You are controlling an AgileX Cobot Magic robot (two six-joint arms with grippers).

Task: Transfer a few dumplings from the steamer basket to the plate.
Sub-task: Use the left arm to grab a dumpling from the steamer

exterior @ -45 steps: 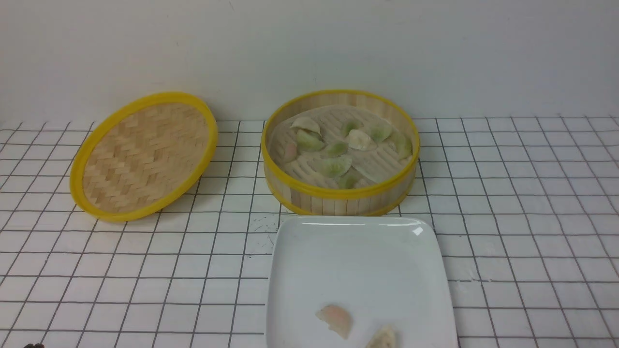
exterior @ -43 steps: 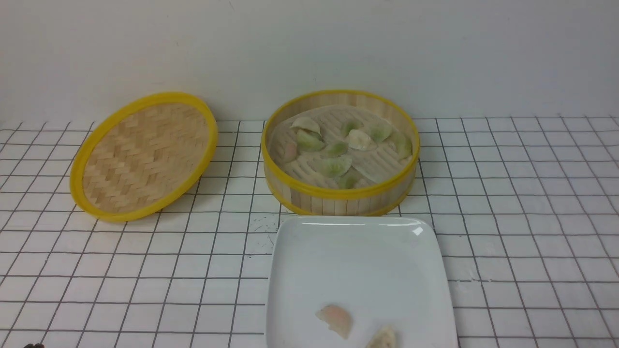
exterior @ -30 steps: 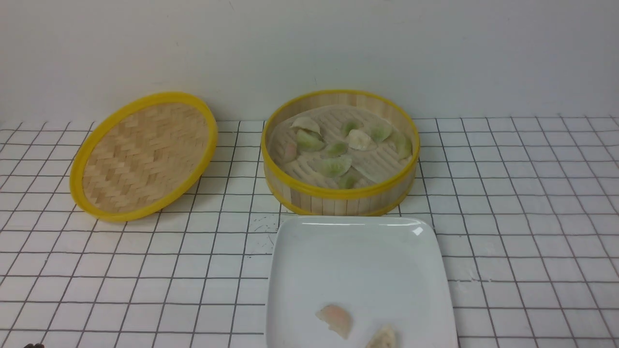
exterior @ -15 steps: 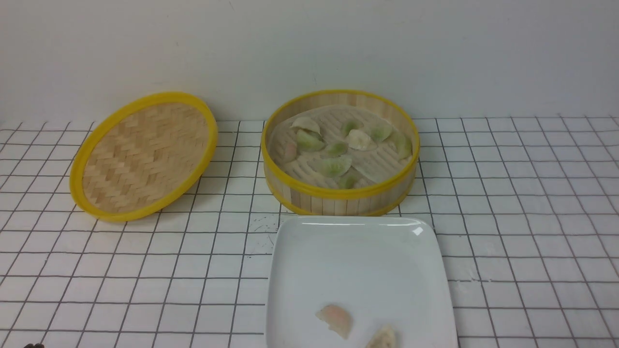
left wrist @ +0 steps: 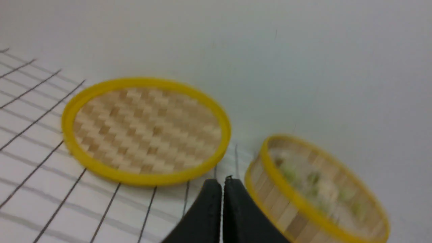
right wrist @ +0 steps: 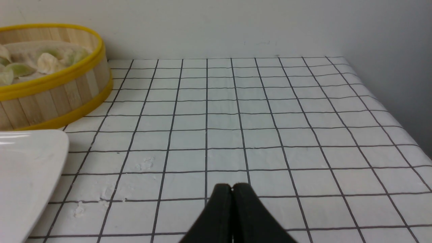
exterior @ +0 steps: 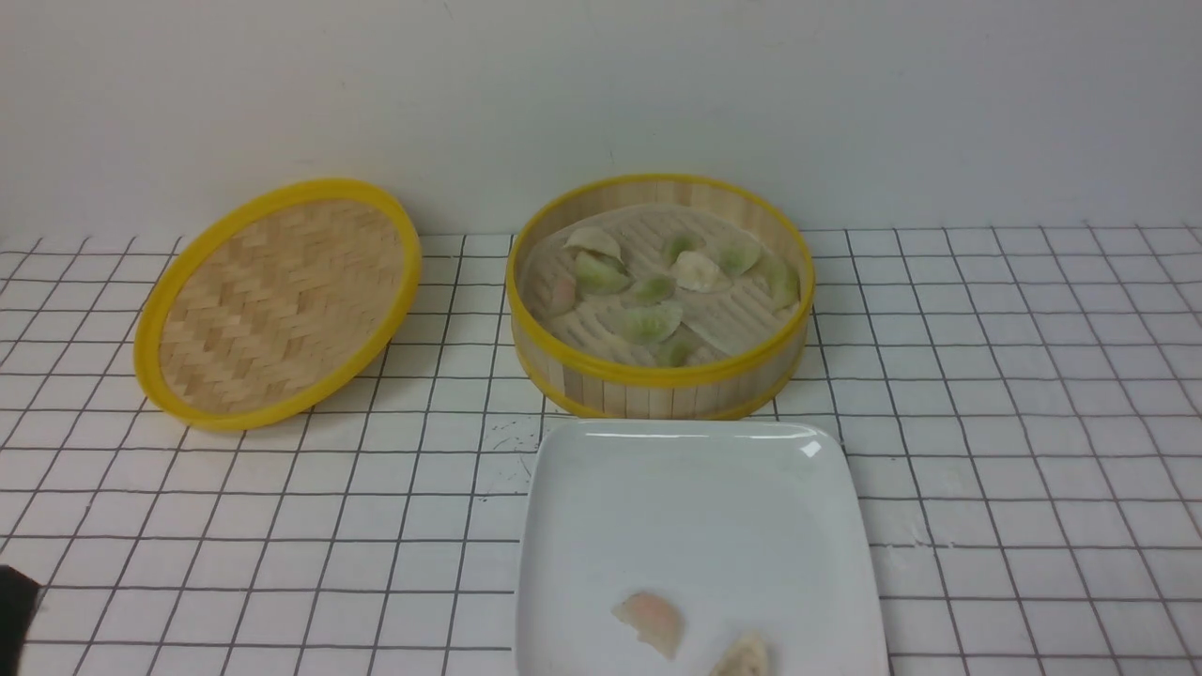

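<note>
Now holding both pairs of jaws pinched shut and empty, two dumplings (exterior: 650,622) lower centre on the plate (exterior: 695,507), steamer basket (exterior: 657,390) uncovered mid-frame for reaching in.

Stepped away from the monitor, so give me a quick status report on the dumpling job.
Shut, empty: left gripper, right gripper. Two dumplings on plate, rest in steamer basket. Nothing blocking; lid lies left.

Looks like a lab test setup: a blank white wall (exterior: 601,94) behind a counter (exterior: 1033,376) covered in black-gridded white sheet.
</note>
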